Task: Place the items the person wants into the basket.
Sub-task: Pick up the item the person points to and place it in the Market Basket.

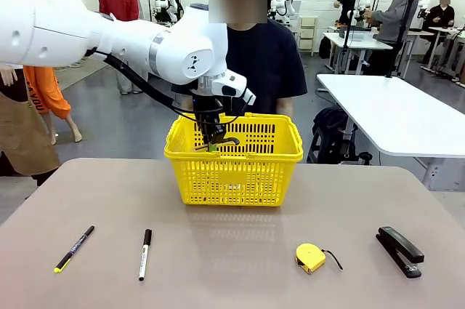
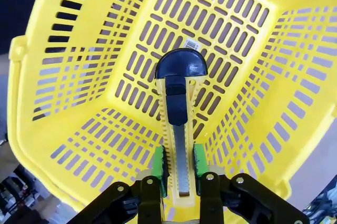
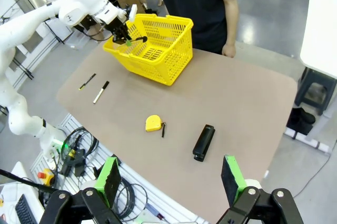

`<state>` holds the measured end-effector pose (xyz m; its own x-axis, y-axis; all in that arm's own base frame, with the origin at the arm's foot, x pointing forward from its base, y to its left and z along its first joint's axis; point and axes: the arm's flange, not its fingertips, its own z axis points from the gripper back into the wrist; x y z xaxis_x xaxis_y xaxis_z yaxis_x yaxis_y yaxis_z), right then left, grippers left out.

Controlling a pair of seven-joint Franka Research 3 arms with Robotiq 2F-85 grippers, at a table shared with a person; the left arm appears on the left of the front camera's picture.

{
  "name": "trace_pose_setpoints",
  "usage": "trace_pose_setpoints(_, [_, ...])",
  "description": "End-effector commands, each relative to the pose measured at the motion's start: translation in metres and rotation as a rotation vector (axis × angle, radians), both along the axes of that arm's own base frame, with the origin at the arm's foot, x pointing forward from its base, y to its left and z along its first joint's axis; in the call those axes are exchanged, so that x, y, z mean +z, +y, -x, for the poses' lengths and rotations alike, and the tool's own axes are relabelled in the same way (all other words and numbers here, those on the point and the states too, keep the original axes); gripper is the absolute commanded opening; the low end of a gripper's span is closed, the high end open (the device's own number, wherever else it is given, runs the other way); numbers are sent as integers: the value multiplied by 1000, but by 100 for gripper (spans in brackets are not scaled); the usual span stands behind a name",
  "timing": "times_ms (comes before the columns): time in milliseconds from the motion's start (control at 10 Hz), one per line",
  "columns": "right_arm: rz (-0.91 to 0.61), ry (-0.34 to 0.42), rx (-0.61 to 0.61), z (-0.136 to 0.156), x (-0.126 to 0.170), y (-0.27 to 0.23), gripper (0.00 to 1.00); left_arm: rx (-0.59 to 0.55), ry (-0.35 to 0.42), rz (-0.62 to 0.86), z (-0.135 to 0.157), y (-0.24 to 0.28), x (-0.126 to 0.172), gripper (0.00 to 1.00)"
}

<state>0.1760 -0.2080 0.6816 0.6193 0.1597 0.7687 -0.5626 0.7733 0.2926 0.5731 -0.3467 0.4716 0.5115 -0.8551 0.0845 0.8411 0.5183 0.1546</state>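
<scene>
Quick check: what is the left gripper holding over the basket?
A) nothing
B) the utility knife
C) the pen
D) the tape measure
B: in the left wrist view the left gripper is shut on the utility knife, with its green pads on both sides of the handle, over the open basket.

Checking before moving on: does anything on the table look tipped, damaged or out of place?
Nothing stands out. The yellow plastic lattice basket stands upright, and the black stapler and yellow tape measure lie flat, apart.
</scene>
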Motion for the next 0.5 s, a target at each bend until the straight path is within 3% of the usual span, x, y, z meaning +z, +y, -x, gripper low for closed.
trace_pose_setpoints(0, [-12, -16, 1, -4, -2, 2, 100, -28, 51, 19, -18, -6, 4, 26])
trace_pose_setpoints(300, [-12, -16, 1, -4, -2, 2, 100, -33, 62, 19, -23, -10, -4, 26])
trace_pose_setpoints(400, [-12, -16, 1, -4, -2, 2, 100, -36, 55, 25, -22, -10, -2, 86])
